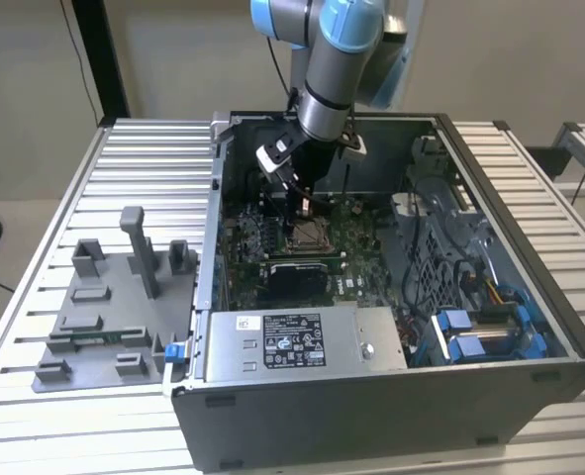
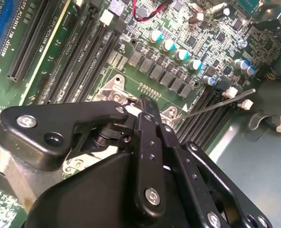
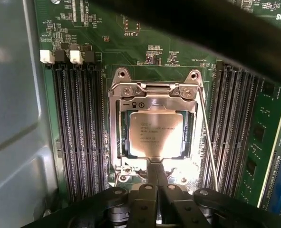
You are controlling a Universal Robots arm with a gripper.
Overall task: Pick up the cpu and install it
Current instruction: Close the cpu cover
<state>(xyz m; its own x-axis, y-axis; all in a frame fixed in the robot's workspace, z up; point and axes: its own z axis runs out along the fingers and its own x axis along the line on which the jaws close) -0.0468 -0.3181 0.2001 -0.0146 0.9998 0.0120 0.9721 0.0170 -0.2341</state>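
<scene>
Slatted metal table point(image 1: 144, 148) — open computer case point(image 1: 371, 416), grey fixture tray point(image 1: 104, 327) beside

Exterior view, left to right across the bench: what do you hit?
Grey fixture tray → metal-framed socket on the motherboard → blue drive caddies. Gripper left out: it hangs over the socket.
</scene>
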